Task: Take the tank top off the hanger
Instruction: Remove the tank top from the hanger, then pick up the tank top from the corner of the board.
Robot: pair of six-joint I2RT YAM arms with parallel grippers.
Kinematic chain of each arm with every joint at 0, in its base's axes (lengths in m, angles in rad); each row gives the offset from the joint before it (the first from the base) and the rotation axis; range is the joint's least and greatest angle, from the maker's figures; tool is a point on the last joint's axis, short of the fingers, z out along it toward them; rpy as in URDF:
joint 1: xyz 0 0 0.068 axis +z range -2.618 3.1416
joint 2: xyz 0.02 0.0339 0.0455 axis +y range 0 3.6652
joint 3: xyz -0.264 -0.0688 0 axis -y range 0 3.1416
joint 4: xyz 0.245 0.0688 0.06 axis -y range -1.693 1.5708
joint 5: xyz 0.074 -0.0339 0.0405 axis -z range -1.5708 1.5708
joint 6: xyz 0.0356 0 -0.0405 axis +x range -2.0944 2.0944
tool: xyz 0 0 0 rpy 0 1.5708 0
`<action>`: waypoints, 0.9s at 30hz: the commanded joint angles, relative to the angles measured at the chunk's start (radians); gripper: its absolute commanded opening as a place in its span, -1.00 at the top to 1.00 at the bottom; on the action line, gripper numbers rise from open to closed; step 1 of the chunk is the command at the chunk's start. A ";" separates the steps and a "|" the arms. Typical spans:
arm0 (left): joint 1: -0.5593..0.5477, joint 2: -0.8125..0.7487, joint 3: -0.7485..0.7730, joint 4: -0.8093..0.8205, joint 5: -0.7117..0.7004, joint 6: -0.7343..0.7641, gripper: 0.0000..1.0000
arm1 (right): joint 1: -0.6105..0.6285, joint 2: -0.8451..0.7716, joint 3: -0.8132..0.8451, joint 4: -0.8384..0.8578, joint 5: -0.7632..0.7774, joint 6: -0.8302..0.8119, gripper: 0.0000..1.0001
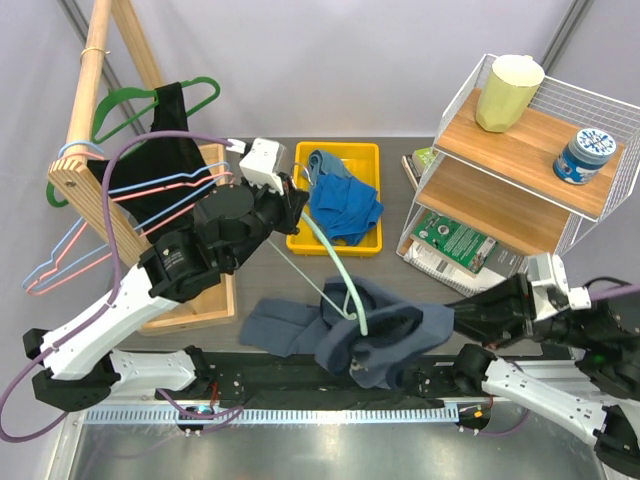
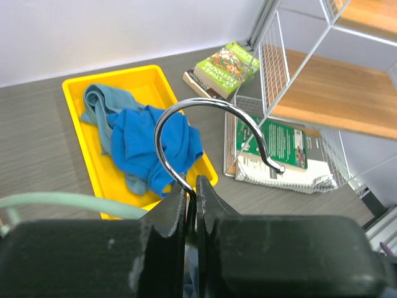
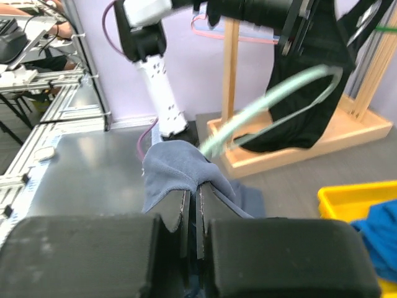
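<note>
Stripping done: your left gripper (image 2: 191,194) clamps hanger (image 2: 198,103) neck, right gripper (image 3: 192,202) pinches tank top (image 3: 170,167). Next, carry fabric away from hanger.

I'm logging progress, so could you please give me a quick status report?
Left gripper shut on chrome hook of mint-green plastic hanger. Right gripper shut on slate-blue fabric tank top, hanger already out. Yellow plastic tray beyond hook.

Bright, even light casts only soft shadows, with a dull sheen on the steel front of the surface (image 1: 300,450), glints on the chrome hook (image 2: 205,102), and a blur-smeared green hanger (image 3: 260,108).
</note>
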State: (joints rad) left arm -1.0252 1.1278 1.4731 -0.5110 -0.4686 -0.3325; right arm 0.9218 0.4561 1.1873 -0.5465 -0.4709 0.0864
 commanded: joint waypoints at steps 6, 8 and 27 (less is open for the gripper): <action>0.004 0.006 0.067 0.117 0.068 -0.026 1.00 | 0.003 -0.175 -0.182 -0.170 0.178 0.186 0.98; 0.004 0.003 0.082 0.112 0.172 -0.060 1.00 | 0.003 -0.148 -0.215 -0.153 0.276 0.219 0.98; 0.002 -0.281 0.032 0.022 0.223 -0.106 1.00 | 0.003 0.752 0.594 -0.016 0.923 -0.082 0.98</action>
State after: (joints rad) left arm -1.0252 0.8787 1.5139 -0.4896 -0.2176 -0.4381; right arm 0.9218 1.1706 1.5711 -0.6140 0.3126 0.1173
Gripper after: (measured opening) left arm 0.042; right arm 0.059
